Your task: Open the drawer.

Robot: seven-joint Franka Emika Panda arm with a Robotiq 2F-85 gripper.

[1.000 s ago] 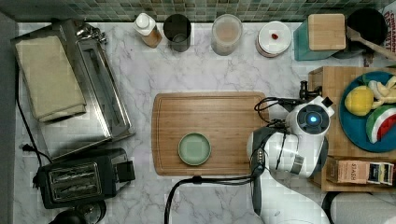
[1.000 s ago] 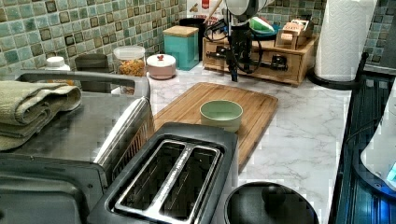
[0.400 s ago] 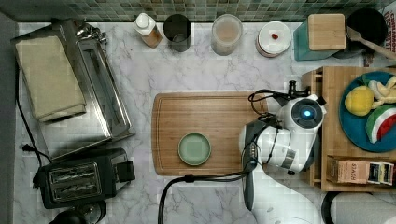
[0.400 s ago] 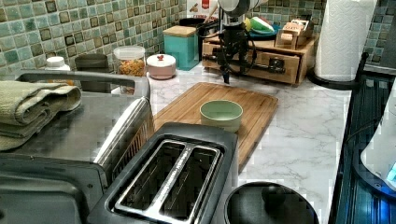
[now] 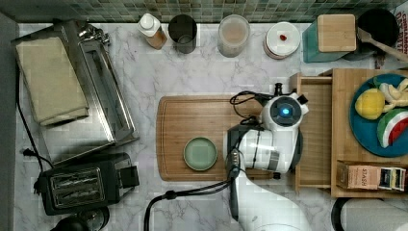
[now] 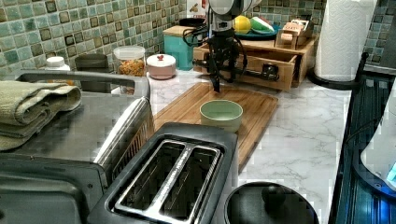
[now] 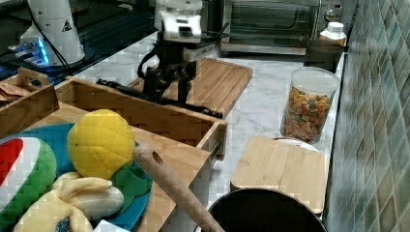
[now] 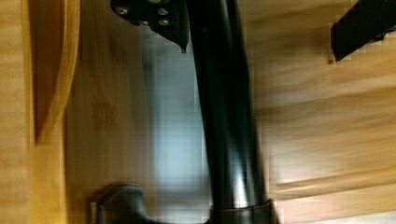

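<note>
The light bamboo drawer point(image 5: 315, 130) with its long black bar handle point(image 6: 254, 73) stands partly pulled out of the wooden cabinet point(image 5: 368, 185) near the marble table's point(image 5: 192, 62) right edge in the top view. The black hand point(image 6: 219, 70) straddles the handle with a finger on each side; it is open, not gripping. Just in front lies a flat bamboo cutting board point(image 5: 192, 115) carrying a pale green bowl point(image 5: 200, 153).

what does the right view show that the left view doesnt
Right view alone: the drawer's hollow wooden interior seen from behind, and a wooden utensil handle sticking up in the foreground.

Left view alone: the toaster, the green bowl on the cutting board, and a folded towel.

Both: the gripper at the drawer's black bar handle, with the drawer pulled partly out, and the cereal jar.
</note>
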